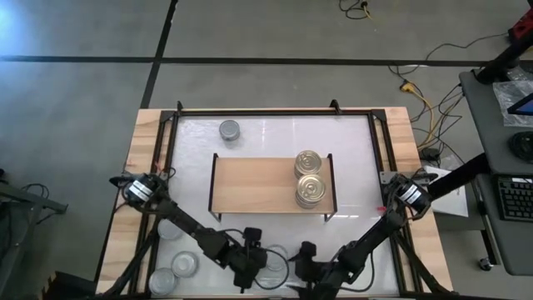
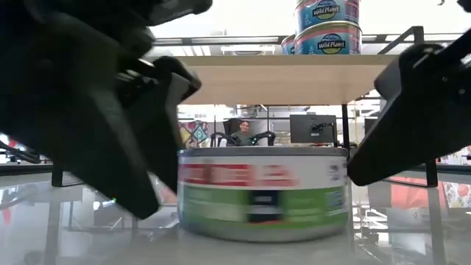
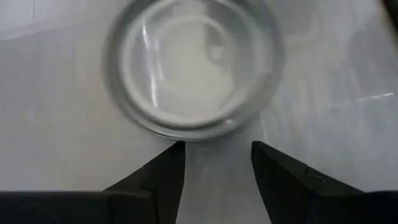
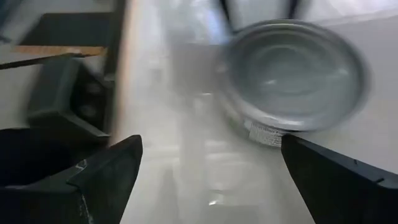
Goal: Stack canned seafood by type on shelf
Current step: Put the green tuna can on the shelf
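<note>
The left gripper (image 3: pixel 214 180) has its dark fingers (image 3: pixel 158 180) narrowly parted, empty, just short of a round silver-topped tin (image 3: pixel 193 68) on the glossy white worktop (image 1: pixel 358 167). The right gripper's (image 4: pixel 208 180) fingers gape wide beside the same tin. Three gold ribbed tins (image 1: pixel 310 177) sit on the wood shelf (image 1: pixel 250 185).

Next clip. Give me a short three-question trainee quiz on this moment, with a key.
1. True or false: the shelf holds no cans.
2. The can just ahead of the left end effector has which top? A gold ribbed, B plain silver, C red plastic.
3. Fill in: the right end effector has its fingers ___.
Key: 1 false, gold-topped cans sit on it; 2 B; 3 open.
</note>
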`<state>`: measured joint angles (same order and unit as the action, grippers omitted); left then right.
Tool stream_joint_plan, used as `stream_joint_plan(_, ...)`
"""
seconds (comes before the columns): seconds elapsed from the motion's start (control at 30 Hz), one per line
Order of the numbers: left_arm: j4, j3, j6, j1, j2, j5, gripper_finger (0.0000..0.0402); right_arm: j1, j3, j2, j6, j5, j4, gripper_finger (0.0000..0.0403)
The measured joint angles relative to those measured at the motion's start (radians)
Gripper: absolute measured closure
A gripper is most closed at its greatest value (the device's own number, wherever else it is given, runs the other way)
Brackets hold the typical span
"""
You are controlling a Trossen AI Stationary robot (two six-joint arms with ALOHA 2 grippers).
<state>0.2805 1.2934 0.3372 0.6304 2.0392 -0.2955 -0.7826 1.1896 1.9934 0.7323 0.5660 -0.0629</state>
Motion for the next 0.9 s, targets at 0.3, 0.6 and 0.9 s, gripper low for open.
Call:
stream_joint_plan(0.3, 0.084, 0.001, 0.163, 0.072, -0.009, 0.0, 0.0232, -0.021, -0.001, -0.026, 0.023, 0.088, 0.09, 0.0023)
stream_joint_plan(0.6, 0.082, -0.023, 0.173, 0.079, -0.021, -0.029, 0.0191, -0.021, -0.017, -0.015, 0.08, 0.09, 0.117, 0.0023)
stream_joint_plan(0.9, -0.477, -0.319, 0.229, 0.06, -0.102, -0.051, 0.0106, -0.022, -0.019, -0.008, 0.087, 0.09, 0.11, 0.0023)
